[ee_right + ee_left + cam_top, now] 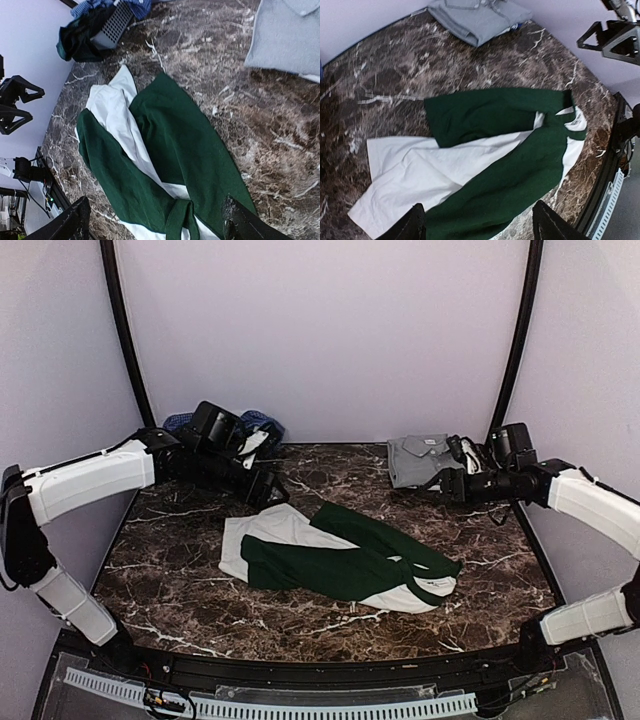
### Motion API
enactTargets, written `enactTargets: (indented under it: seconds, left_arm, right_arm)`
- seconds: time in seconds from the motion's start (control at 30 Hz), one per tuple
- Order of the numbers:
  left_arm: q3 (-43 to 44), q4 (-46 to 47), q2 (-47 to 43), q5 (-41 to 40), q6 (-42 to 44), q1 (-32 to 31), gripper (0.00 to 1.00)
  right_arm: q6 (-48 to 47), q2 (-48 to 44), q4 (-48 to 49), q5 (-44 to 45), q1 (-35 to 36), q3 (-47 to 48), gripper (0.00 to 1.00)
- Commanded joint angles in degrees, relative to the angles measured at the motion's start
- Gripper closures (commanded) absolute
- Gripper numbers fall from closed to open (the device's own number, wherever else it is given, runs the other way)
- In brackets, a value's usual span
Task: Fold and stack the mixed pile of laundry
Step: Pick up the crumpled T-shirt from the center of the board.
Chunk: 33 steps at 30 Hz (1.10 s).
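Top view: your white-and-green tee point(330, 560) lies loosely spread mid-table point(180, 570). A folded grey shirt point(418, 455) sits back right. The rest of the laundry pile point(262, 423) is back left, behind your left pincer point(268, 490).
Left wrist: pincer spread wide above the tee, gripping nothing.
Right wrist: your right pincer point(156, 202) is also spread and empty over the tee. The basket point(117, 22) is in the far corner among dark and blue clothes.

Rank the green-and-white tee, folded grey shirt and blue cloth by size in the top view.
1. green-and-white tee
2. folded grey shirt
3. blue cloth, mostly hidden behind the left arm
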Motion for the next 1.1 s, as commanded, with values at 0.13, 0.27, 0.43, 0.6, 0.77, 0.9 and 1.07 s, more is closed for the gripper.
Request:
enactTargets:
  seconds: [0.13,0.27,0.43,0.6,0.77,0.9,1.07]
  left_arm:
    - [-5.3,-4.5,8.8,-7.9,-7.8,1.4,0.33]
    - [-9.3,-2.3,10.0,-5.9,-11.6,1.4,0.34]
    - [-11.3,-2.2,11.4,-9.5,-14.2,1.7,0.37]
    - [-10.1,-5.0,14.9,-13.7,-16.6,2.1,0.33]
    - [-9.9,-5.7,14.4,-12.7,-16.7,2.1,0.30]
    - [-10.1,-7.6,13.1,-18.4,-17.5,2.1,0.11]
    - [-10.0,-5.4,13.8,-17.6,-17.1,2.3,0.09]
  right_arm:
    - [-2.3,5.8,-2.1,2.3,4.0,-1.9,0.19]
    - [-1.9,7.0,-1.3,2.4,6.0,-2.2,0.20]
    - [-1.4,7.8,-0.3,2.3,6.2,-1.8,0.20]
    - [-1.0,8.5,0.4,2.2,6.3,-1.4,0.19]
    - [-1.2,8.8,0.2,2.8,6.3,-0.7,0.17]
    - [-1.1,9.0,0.5,2.5,6.3,-0.3,0.16]
    - [-0.8,9.1,0.9,2.0,6.3,-0.3,0.16]
